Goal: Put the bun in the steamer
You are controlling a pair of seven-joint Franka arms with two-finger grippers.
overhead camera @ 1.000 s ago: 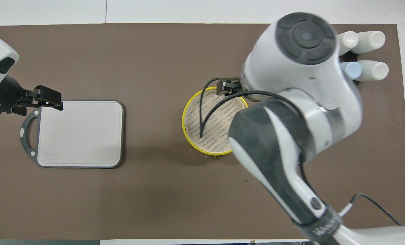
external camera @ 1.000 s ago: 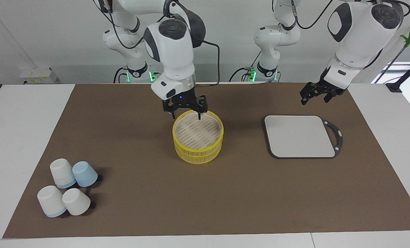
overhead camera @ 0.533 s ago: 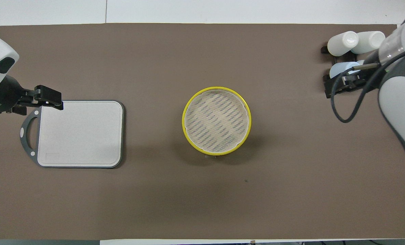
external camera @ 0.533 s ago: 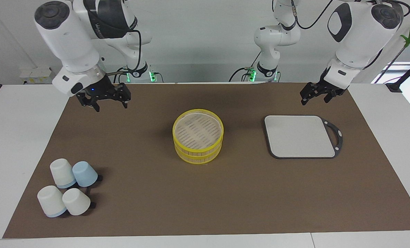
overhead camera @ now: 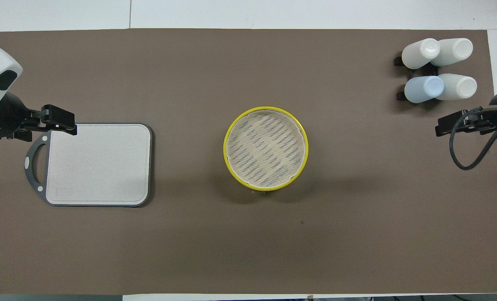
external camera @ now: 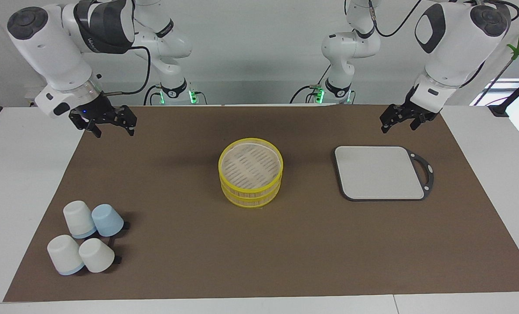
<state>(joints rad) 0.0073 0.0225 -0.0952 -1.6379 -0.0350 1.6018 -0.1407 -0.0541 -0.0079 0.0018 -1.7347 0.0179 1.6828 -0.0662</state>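
The steamer (external camera: pixel 250 178), two stacked yellow-rimmed tiers with a pale slatted floor, stands mid-mat; it also shows in the overhead view (overhead camera: pixel 265 148). Its top tier holds nothing. The bun shows in no view. My right gripper (external camera: pixel 109 126) hangs open and empty in the air over the mat's edge at the right arm's end of the table, well apart from the steamer; it shows in the overhead view too (overhead camera: pixel 455 125). My left gripper (external camera: pixel 397 123) waits open and empty over the mat by the grey board's handle corner, also seen from overhead (overhead camera: pixel 59 122).
A grey square board (external camera: pixel 379 172) with a dark handle lies toward the left arm's end (overhead camera: pixel 98 164). Several upturned white and pale blue cups (external camera: pixel 85 237) stand at the right arm's end, farther from the robots (overhead camera: pixel 438 69).
My right arm has swung from just over the steamer's rim out to the right arm's end of the table. The left arm and the steamer have not moved.
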